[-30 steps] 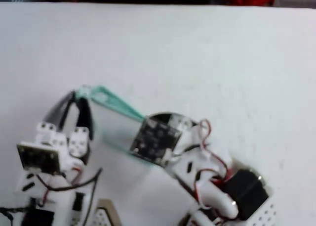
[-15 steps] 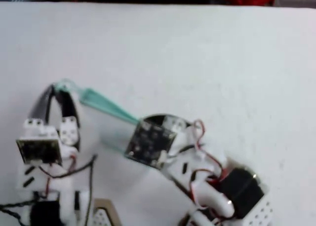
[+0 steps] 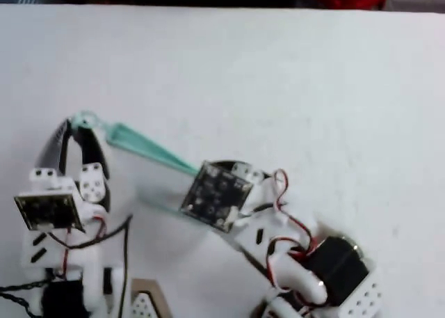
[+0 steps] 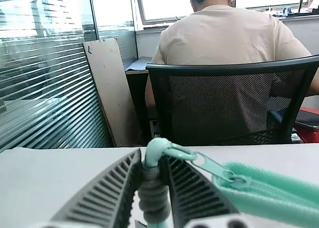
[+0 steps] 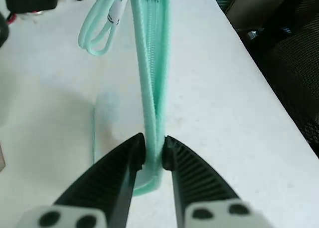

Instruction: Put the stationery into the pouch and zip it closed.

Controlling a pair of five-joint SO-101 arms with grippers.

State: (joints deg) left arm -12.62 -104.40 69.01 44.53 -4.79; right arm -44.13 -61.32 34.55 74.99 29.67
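Most of the room's on the far and right side of the table (image 3: 299, 74): wide white top where a gripper could sweep freely. The blocker is the pouch (image 3: 149, 149), stretched on a slant like a fence between the left gripper (image 3: 81, 121), clamped on the zip pull (image 4: 199, 163), and the right gripper (image 5: 153, 148), pinching the other end. Closer in, the pocket between the two arms is tight, with a black cable (image 3: 127, 252) and a tan piece (image 3: 149, 293) sitting in it.

Clear pouch (image 5: 149, 63), ribbed cloth along its zip — matt, smooth white table (image 3: 278, 74).
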